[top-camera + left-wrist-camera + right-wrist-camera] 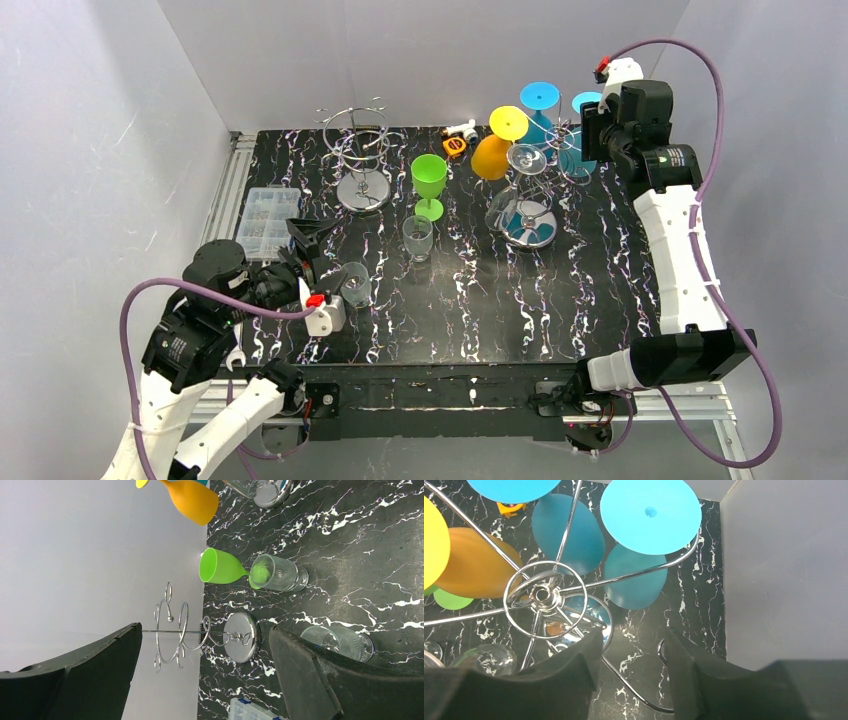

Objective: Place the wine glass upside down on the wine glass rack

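I find the clear wine glass point(355, 283) upright, just right of my left gripper point(322, 256) in the top view's lower left — jaws wide apart, empty.

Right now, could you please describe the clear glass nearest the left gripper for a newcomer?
Find the empty wire rack on the table's left half. Nearer the arms, by the left gripper, sits a clear ribbed glass. Unlike the other clear glass, no green glass stands beside it.

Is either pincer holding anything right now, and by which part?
Nothing is held. The left pincer gapes open near a clear glass; the right pincer stands open over the loaded rack, gripping no glass.
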